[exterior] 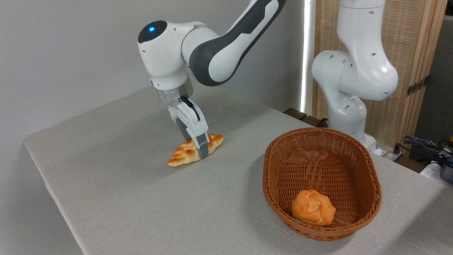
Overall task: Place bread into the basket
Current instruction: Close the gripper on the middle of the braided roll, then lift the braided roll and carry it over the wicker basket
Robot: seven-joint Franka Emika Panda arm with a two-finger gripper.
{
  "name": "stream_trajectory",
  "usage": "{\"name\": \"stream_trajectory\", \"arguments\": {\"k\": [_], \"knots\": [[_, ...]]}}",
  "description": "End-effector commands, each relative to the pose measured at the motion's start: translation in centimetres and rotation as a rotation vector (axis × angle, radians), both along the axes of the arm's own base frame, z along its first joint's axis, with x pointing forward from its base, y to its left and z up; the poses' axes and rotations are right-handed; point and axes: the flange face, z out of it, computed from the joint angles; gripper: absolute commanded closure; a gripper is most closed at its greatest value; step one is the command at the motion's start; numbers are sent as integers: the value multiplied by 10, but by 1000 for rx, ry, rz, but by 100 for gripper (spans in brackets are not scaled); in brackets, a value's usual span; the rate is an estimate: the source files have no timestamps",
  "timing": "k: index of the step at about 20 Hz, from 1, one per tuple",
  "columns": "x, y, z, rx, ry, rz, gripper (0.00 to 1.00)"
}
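Observation:
The bread (184,154) is a long braided golden loaf lying on the grey table (124,184), left of the basket. My gripper (195,147) has come down over the loaf's right half and stands astride it. One grey fingertip (202,150) shows at the loaf's near side, while the other is hidden behind the loaf. The fingers are apart with the bread between them, and the loaf rests flat on the cloth. The oval reddish-brown wicker basket (354,156) stands to the right, well apart from the gripper.
A small round orange-golden bun (313,207) lies in the basket's near end. The arm's white base (348,88) rises behind the basket. A wooden screen (407,42) and cables (424,145) are at the back right. The table's edge runs along the left and back.

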Motion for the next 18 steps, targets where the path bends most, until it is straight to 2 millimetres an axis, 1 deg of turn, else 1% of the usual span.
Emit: {"name": "stream_trajectory", "arguments": {"k": [1, 5, 6, 8, 9, 11, 12, 14, 15, 16, 18], "knots": [[-1, 0, -1, -6, -11, 1, 78], [2, 2, 4, -9, -16, 5, 78], [6, 4, 12, -14, -29, 10, 78], [14, 2, 35, -22, -35, 9, 78], [18, 4, 49, -23, -24, 5, 77], [21, 29, 66, -24, 29, -10, 77], [18, 41, 71, -30, 57, -50, 77], [9, 73, 83, -38, 89, -121, 77], [4, 84, 87, -7, 106, -179, 77], [-1, 95, 85, 25, 145, -234, 75], [-8, 108, 85, 76, 189, -313, 74]]}}
